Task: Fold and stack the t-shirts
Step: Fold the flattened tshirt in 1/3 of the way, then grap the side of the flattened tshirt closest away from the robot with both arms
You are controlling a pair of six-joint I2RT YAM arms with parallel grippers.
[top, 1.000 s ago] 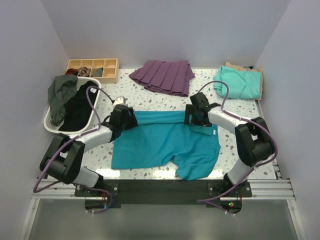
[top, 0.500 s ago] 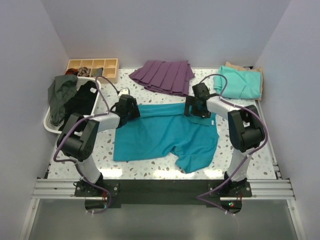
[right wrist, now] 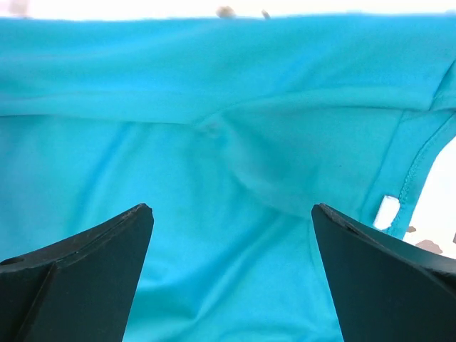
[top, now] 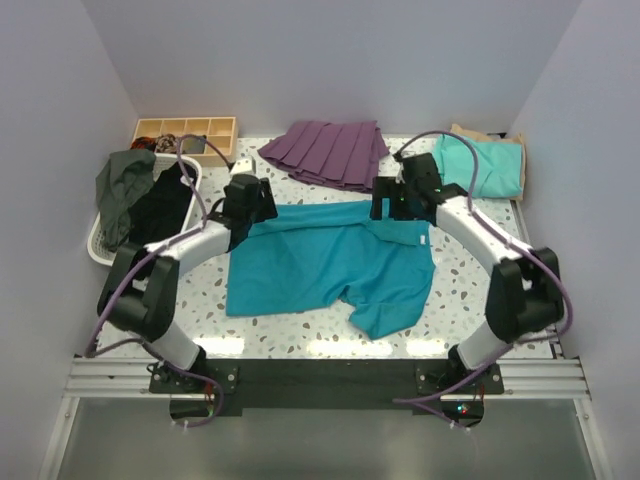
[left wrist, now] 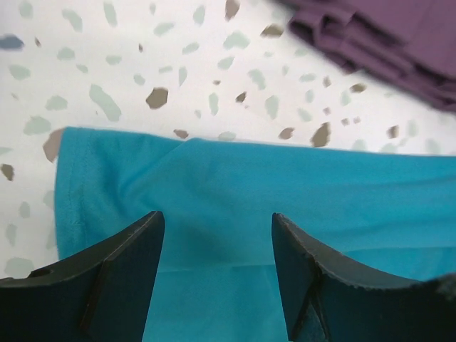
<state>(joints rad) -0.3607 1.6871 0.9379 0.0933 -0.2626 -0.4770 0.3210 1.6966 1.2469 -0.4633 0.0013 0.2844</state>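
Both spread apart and empty: left hand (left wrist: 216,222) and right hand (right wrist: 231,211) over the teal t-shirt (top: 318,266) near its far edge.

- Teal t-shirt (top: 320,270): soft matt knit cloth, lightly creased, stitched hem showing.
- Table (top: 465,275): smooth speckled stone-look top, with glossy glare along the near edge.
- Purple garment (top: 325,152) at the far edge: matt pleated cloth.
- Left gripper (left wrist: 215,221) and right gripper (right wrist: 231,210): dark, matt, plastic-looking fingers.
- Far-left corner: compartment box (top: 234,130) looks like pale wood, basket (top: 96,250) like white plastic.
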